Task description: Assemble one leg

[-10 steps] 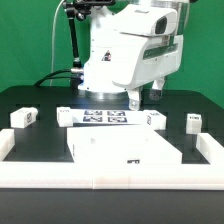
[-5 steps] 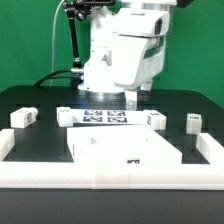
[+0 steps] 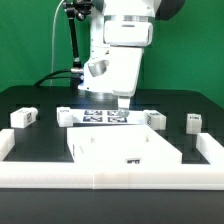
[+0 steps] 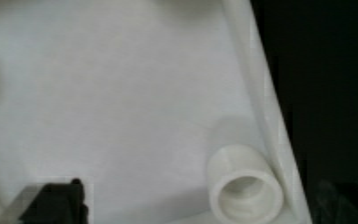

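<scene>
Several small white legs with black-and-white tags stand on the black table in the exterior view: one at the far left [image 3: 24,117], one beside the marker board [image 3: 66,116], one right of it [image 3: 155,119] and one at the far right [image 3: 193,122]. The large flat white board [image 3: 125,150] lies in front. My gripper [image 3: 122,100] hangs over the board's far side, clear of every leg. In the wrist view my gripper [image 4: 202,205] is open and empty, its dark fingers [image 4: 51,203] wide apart above the board's white face [image 4: 123,90], next to a round hole [image 4: 247,185] near its edge.
The marker board [image 3: 105,115] lies flat behind the white board, under my arm. A low white rim [image 3: 100,181] runs along the table's front and sides. Cables and a black stand [image 3: 75,40] rise at the back against the green wall.
My arm has swung toward the exterior view's left and turned its wrist. The gripper now hangs lower over the far side of the white board. No part has moved.
</scene>
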{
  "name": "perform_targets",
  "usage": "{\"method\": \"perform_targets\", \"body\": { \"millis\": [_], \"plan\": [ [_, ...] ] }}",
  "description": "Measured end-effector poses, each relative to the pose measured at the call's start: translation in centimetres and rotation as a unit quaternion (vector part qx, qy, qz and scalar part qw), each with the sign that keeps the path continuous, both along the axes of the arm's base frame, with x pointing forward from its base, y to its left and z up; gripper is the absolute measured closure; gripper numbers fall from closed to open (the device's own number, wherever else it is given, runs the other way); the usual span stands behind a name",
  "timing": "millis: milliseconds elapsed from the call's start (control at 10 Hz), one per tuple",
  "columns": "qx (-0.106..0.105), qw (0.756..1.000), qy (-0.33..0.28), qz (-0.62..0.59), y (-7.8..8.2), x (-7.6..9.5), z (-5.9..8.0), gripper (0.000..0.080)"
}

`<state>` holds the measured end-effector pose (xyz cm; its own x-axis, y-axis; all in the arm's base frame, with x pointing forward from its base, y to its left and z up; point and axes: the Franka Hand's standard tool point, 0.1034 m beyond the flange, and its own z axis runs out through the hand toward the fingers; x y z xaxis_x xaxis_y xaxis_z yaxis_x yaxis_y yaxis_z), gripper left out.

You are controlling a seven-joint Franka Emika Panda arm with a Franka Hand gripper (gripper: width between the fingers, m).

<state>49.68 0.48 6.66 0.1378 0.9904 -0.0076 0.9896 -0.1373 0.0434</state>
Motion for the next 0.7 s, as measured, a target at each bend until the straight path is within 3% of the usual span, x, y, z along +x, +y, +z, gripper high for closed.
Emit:
{"method": "perform_targets", "body": {
  "millis": [300,700],
  "plan": [
    [-0.003,1.000,0.005,0.019,0.1,-0.3,-0.4,0.0150],
    [-0.012,0.996,0.031,0.083,0.0,-1.8,-2.8,0.0150]
  ]
}}
